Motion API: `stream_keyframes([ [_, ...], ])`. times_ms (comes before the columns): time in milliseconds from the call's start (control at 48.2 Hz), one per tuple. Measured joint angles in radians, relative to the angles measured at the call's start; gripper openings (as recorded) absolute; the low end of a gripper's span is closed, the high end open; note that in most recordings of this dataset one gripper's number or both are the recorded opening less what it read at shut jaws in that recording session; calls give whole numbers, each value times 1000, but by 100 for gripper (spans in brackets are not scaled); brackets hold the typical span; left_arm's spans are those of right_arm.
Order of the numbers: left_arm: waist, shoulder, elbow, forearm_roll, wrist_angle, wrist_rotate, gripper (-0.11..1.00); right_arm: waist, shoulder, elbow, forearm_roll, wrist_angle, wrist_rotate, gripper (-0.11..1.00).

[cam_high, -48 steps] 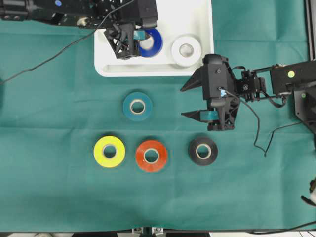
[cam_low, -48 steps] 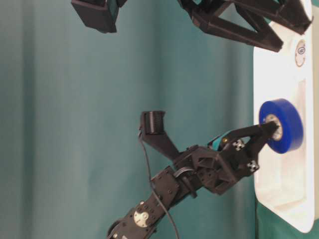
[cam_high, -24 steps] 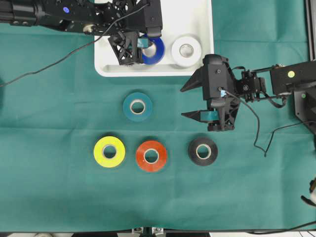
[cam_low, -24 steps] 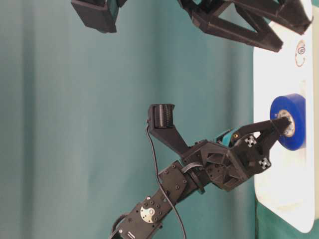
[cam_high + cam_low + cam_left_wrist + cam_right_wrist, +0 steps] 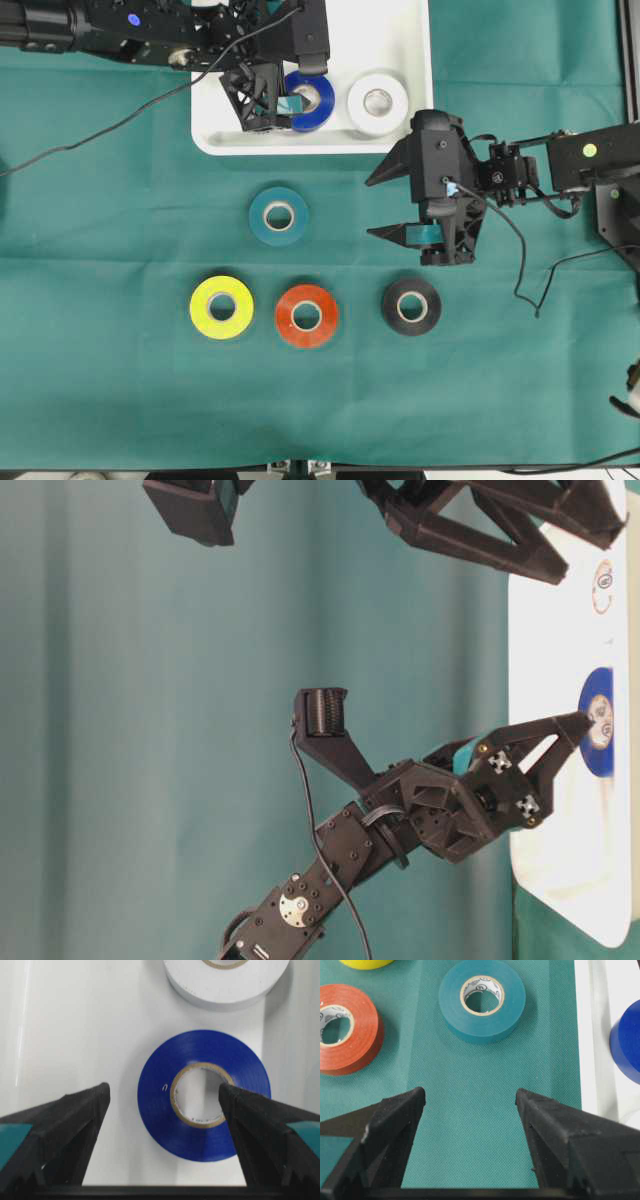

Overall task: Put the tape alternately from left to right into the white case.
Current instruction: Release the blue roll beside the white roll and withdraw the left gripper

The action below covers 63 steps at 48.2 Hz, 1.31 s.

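1. The white case (image 5: pixel 400 140) sits at the far edge of the bench (image 5: pixel 120 380), which has a green cloth on it.
2. Two rolls lie flat in the white case: the blue tape (image 5: pixel 308 100) and the white tape (image 5: pixel 377 101), side by side but not touching.
3. The left claw (image 5: pixel 275 98) hangs over the blue tape with its jaws wide apart. One finger is over the hole of the roll and one is outside it. It holds nothing.
4. The right claw (image 5: pixel 382 205) floats above the green cloth, near the front right corner of the white case. Its jaws are wide apart too, and nothing is between them.
5. The teal tape (image 5: pixel 279 215) lies on the cloth, just in front of the white case.
6. Nearer the front edge of the bench is a row: yellow tape (image 5: pixel 221 307), orange-red tape (image 5: pixel 306 315), black tape (image 5: pixel 411 306). They do not touch.
7. A thin black cable (image 5: pixel 120 105) crosses the cloth at the far left corner.
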Motion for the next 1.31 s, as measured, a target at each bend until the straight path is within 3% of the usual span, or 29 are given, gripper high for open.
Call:
stream_keyframes([
  [975, -107, -345, 249, 0, 66, -15, 68, 0, 0, 2, 0, 0, 0, 80],
  [1121, -137, -374, 279, 0, 77, -46, 68, 0, 0, 2, 0, 0, 0, 80],
  [1307, -186, -397, 322, 0, 78, -132, 68, 0, 0, 2, 0, 0, 0, 80],
])
